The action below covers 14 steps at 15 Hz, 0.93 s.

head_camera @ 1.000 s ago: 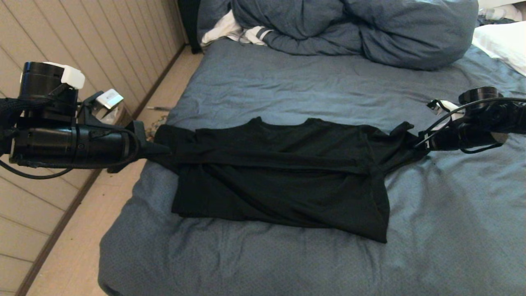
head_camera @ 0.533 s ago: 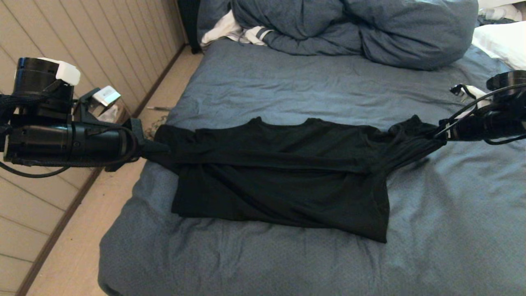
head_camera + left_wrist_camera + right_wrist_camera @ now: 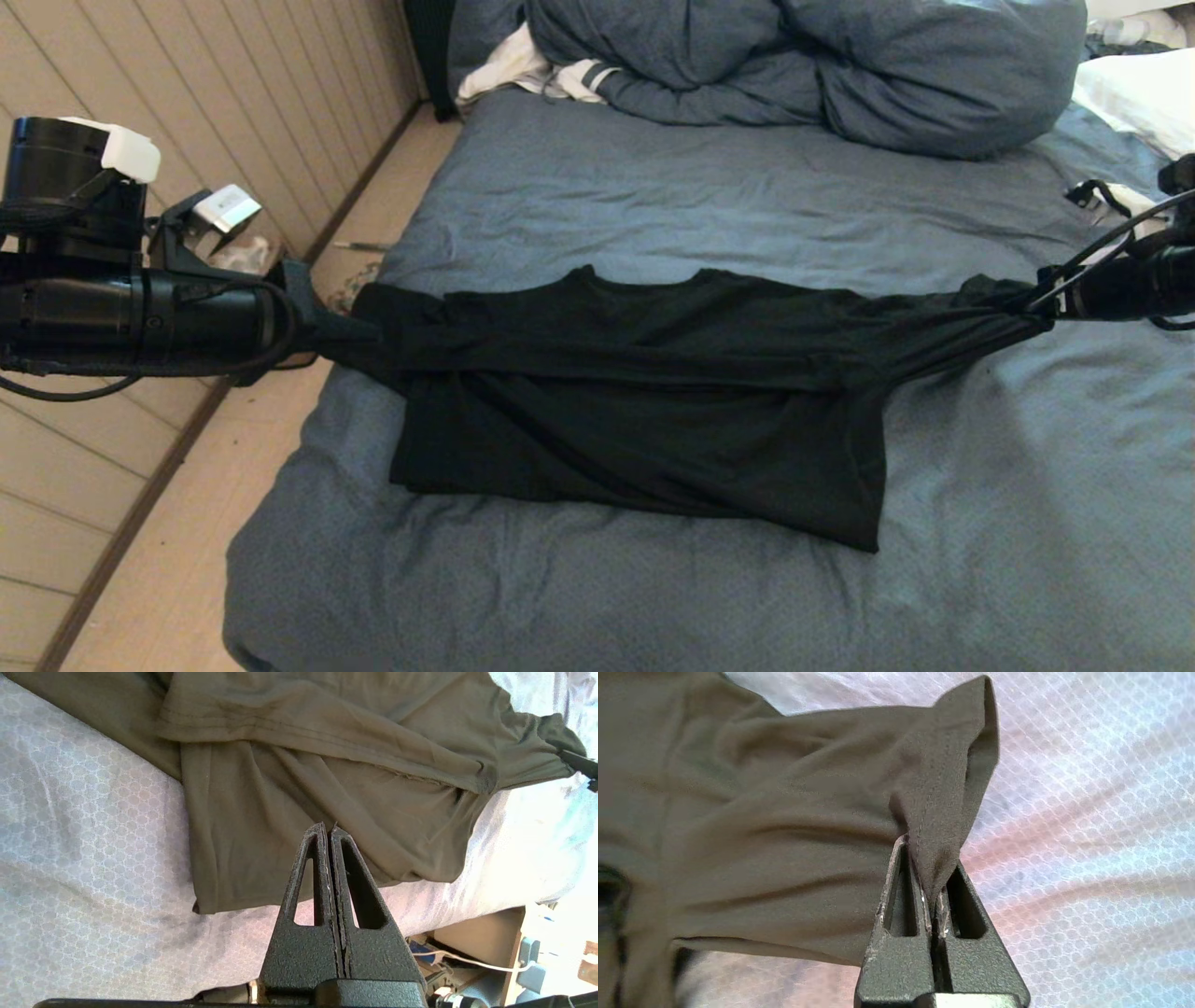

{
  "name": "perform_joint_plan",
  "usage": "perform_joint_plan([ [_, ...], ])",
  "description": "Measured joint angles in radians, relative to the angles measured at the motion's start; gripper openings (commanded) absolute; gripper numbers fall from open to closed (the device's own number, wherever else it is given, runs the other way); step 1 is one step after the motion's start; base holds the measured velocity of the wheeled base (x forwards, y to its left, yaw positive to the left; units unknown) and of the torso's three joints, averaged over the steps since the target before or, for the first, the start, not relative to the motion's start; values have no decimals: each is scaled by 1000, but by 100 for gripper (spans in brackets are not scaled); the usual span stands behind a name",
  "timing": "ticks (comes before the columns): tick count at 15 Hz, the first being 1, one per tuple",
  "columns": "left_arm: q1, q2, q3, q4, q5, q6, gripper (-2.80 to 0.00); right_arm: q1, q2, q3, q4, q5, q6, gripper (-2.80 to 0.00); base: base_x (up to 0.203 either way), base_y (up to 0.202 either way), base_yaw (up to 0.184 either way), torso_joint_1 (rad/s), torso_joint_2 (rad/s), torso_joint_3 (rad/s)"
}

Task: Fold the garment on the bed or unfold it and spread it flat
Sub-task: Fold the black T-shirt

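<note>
In the head view the garment (image 3: 644, 401) lies crosswise on the bed (image 3: 653, 205), stretched between both arms, while the left gripper (image 3: 328, 833) shows jaws pressed together over it, and the right gripper (image 3: 930, 877) pinches its sleeve edge.

a wall (image 3: 187, 112) of pale, beige planks with dark grooves runs along the left side, meeting the floor (image 3: 177, 569) at a dark brown skirting (image 3: 140, 523). the floor is light, pale wood in tone, with a few small scraps lying near the skirting further back. at the far end sits a heaped blue duvet (image 3: 803, 65), with a white cloth with striped cuffs (image 3: 541, 75) tucked against it. a white pillow (image 3: 1144, 98) lies at the far right. soft, even light; brightest on the pillow.
</note>
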Motion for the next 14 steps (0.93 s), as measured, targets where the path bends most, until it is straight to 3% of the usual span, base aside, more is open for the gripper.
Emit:
perform_joint_plan([
  [6, -2, -36, 35, 9, -3, -1, -280, 116, -12, -23, -4, -5, 64, -280, 0, 0, 0, 0, 0, 0],
  [10, -4, -66, 76, 3, -9, 0, -280, 256, -14, -65, -6, -28, 116, -280, 0, 0, 0, 0, 0, 0],
  [14, -3, -87, 110, -4, -14, 0, -280, 415, -12, -109, -6, -110, 135, -280, 0, 0, 0, 0, 0, 0],
])
